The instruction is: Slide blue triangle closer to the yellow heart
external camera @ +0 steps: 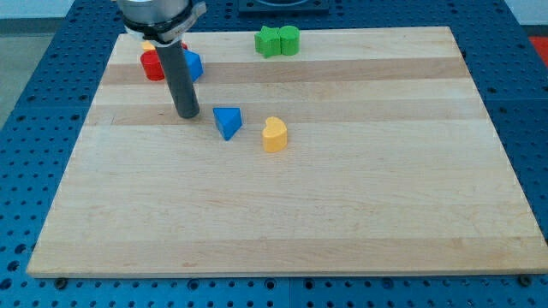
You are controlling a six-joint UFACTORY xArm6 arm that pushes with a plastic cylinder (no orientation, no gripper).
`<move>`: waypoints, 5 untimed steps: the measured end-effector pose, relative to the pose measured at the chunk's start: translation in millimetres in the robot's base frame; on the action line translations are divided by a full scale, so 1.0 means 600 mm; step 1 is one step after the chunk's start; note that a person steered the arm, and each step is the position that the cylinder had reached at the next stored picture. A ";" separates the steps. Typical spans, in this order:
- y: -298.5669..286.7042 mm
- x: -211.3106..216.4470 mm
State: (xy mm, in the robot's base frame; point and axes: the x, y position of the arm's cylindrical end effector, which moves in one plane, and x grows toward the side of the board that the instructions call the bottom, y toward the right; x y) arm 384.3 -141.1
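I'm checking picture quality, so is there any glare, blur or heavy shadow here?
Camera view: even soft light, no strong glare on the wooden board; my tip, the blue triangle and the yellow heart look sharp, with faint shadows only.

Bright even overhead light, soft short shadows, sharp pic, no glare.

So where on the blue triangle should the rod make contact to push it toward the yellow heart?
Push on the blue triangle at its face on the view's left. The yellow heart lies to its right and slightly lower, so contact should come from the left, a touch above. My tip already sits just left of it.
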 end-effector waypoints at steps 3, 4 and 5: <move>0.063 0.031; 0.102 0.031; 0.118 0.032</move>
